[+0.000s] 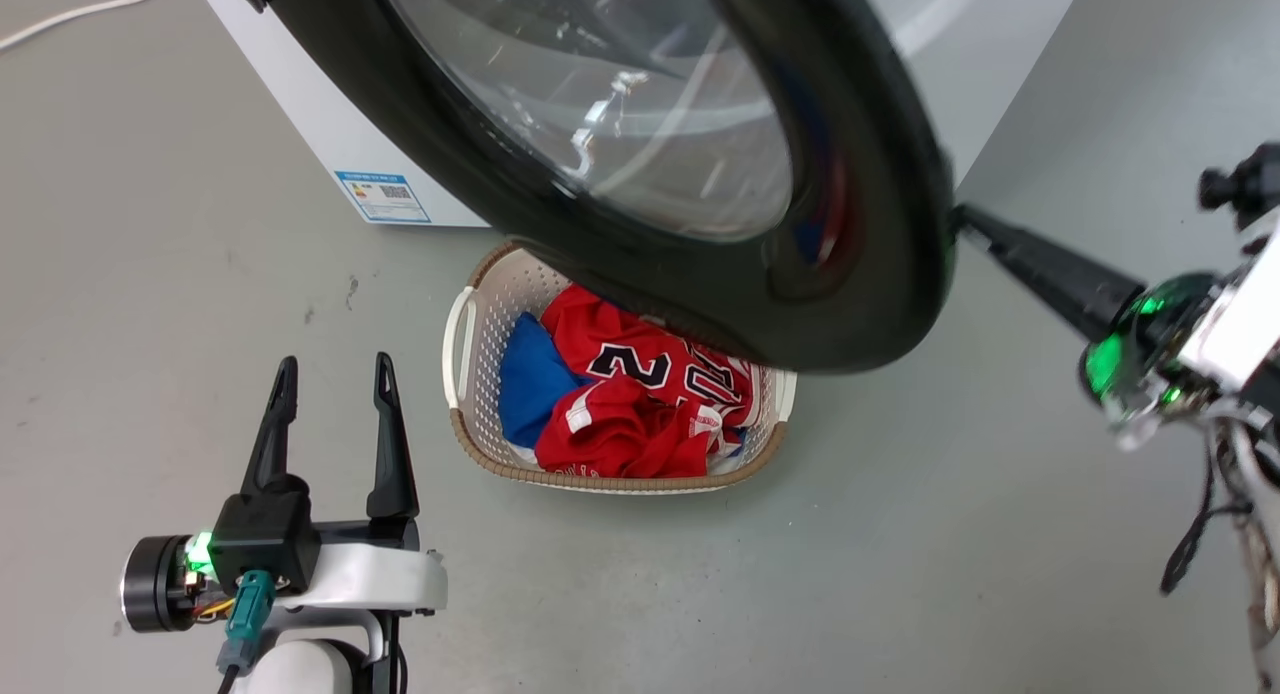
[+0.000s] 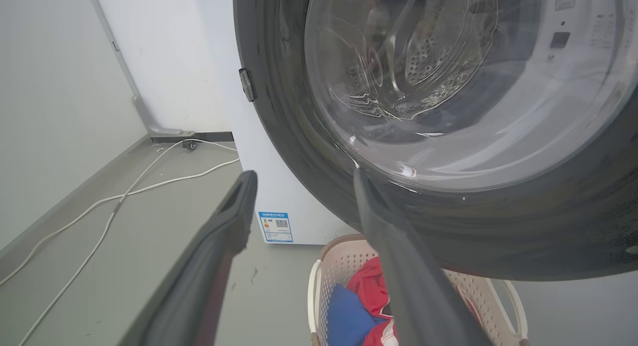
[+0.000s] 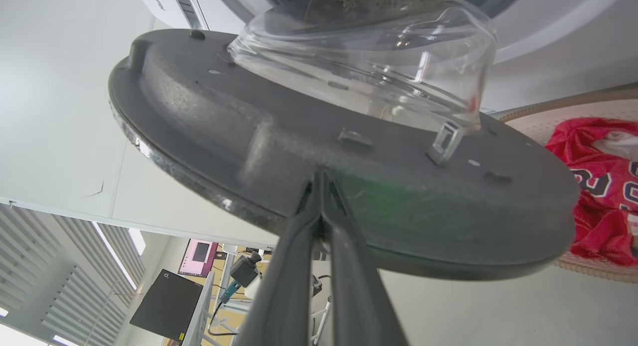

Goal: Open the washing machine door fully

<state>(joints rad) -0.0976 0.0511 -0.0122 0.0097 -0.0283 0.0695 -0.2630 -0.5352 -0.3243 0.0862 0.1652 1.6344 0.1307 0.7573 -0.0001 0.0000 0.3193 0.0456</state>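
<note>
At the near left, the left hand (image 1: 335, 362) hovers over the smooth grey floor (image 1: 150, 274), its two tapered dark fingers spread well apart with nothing between them. Beyond it stands the white, flat-sided washing machine (image 1: 330, 144), with a small blue-edged sticker (image 1: 385, 196) near its bottom corner. In front of the machine sits an oval laundry basket (image 1: 485, 364) of perforated cream plastic with a brown woven-look rim. It holds a crumpled red jersey (image 1: 640, 394) with white trim and numerals, and a folded blue cloth (image 1: 530, 374). The washing machine door (image 1: 620, 144) is swung out from the machine and hangs above the far part of the basket. It is a wide, glossy black ring around a clear bulging glass bowl. In the left wrist view the perforated steel drum (image 2: 423, 62) shows through that glass. In the right wrist view the door's inner face (image 3: 423, 206) is matt, grainy grey. At the right, the right hand (image 1: 962, 217) has its long fingers closed together, tips against the door's right edge. It seems to press rather than pinch, though the contact is blurred.
</note>
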